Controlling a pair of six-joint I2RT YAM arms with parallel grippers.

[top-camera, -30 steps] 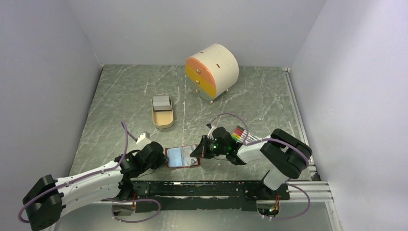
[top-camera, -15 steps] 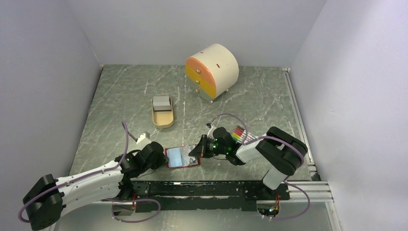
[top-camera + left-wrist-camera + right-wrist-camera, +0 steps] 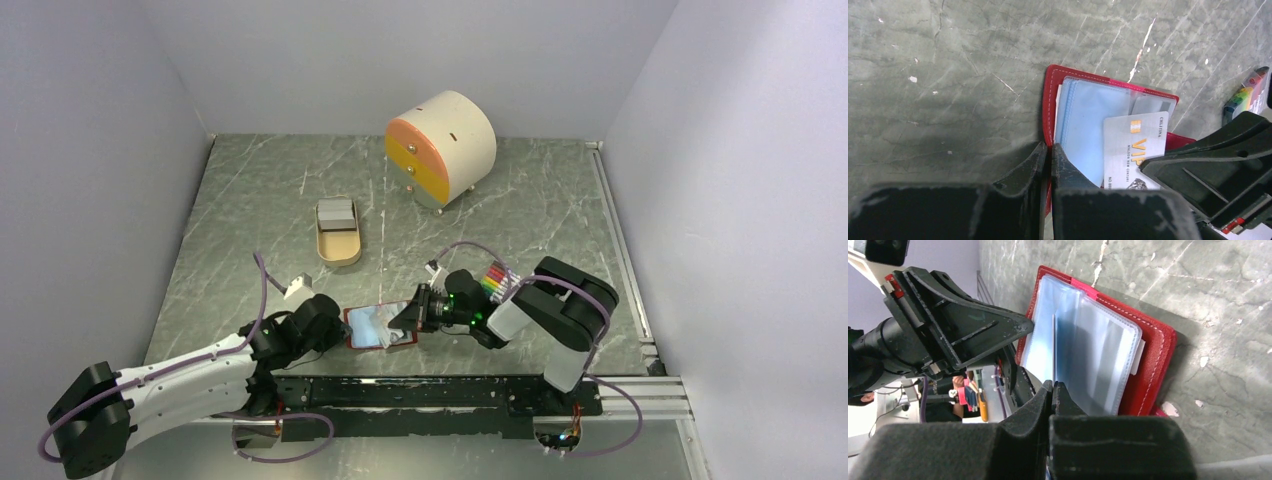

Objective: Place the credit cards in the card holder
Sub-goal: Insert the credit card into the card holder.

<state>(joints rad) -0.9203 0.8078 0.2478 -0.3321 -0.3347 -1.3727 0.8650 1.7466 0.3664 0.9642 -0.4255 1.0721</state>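
An open red card holder (image 3: 1050, 100) lies flat on the grey marbled worktop (image 3: 260, 200) at about 6 o'clock, close to the near edge and between the two arms, with its pale blue pockets facing up. The left hand (image 3: 1049, 150) reaches in from 9 o'clock, its two fingers pinched tight on the holder's red cover at the left rim. The right hand (image 3: 1053, 386) comes from 3 o'clock, also closed, and grips the end of a silver card (image 3: 1135, 150) printed "VIP" that lies over the blue pockets. Whether the card's leading edge has entered a sleeve cannot be told. At 11 o'clock from the holder and well apart from it, a tan oval tray (image 3: 340, 252) carries a small stack of grey cards (image 3: 335, 212) at its far end. A bundle of rainbow-coloured sticks (image 3: 495, 277) lies at 2 o'clock, just beside the right arm's wrist. A round cream drawer unit (image 3: 455, 135) with an orange and yellow front stands at 12 o'clock, near the back wall.
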